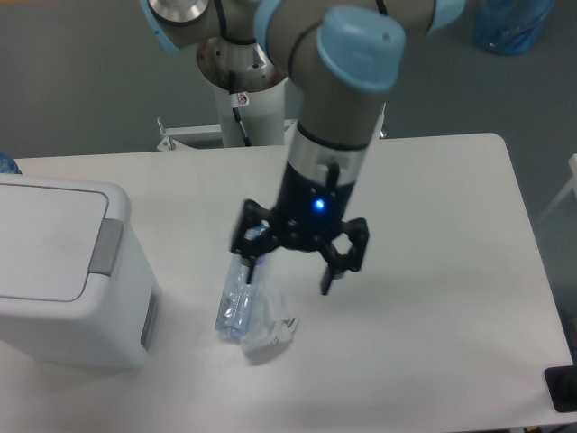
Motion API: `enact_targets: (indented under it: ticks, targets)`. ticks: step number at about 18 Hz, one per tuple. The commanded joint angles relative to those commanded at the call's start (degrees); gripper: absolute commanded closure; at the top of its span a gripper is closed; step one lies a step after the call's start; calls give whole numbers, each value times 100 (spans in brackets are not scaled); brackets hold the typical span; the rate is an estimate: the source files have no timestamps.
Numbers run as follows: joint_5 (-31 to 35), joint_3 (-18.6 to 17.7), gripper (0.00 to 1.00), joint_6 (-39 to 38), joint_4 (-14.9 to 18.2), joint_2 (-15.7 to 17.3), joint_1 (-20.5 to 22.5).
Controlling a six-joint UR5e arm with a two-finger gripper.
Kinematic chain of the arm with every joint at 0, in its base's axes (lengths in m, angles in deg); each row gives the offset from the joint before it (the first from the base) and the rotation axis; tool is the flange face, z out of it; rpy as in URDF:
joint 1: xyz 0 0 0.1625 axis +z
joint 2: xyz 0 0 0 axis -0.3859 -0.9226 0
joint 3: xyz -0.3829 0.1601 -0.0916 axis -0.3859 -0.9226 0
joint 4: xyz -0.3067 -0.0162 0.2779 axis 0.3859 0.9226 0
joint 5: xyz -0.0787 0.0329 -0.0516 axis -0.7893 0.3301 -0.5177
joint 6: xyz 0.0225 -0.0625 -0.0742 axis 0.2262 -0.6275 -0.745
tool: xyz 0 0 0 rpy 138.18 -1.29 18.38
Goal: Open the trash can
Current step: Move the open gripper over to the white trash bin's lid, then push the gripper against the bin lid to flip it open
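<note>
The trash can (pixel 63 280) is a large white boxy bin at the table's left edge. Its flat lid (pixel 45 239) lies shut, with a grey push tab (pixel 105 246) on the lid's right side. My gripper (pixel 290 275) hangs open above the table's middle, fingers pointing down and nothing between them. It is well to the right of the bin, partly over the top end of a clear plastic bottle (pixel 236 302).
The clear bottle lies on crumpled clear plastic (pixel 270 329) between the bin and my gripper. The arm's white base column (pixel 245 86) stands behind the table's far edge. A blue object (pixel 509 25) sits at the top right, off the table.
</note>
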Motion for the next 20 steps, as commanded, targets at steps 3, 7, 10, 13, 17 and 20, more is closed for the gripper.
enact_targets:
  ticks: [3,7,10,13,17,20]
  targets:
    - [140,-62,0,-18,35,132,-316]
    - [211,-448,0,-18,-9,238,-852]
    - [228,-598,0,-149,-61,221,-959]
    - [360,-572,0,-211,-88,142,-1029]
    - [413,-598,0,-167,-97,89,-1038]
    - [439,-616,0,-176,-88,71,-1047]
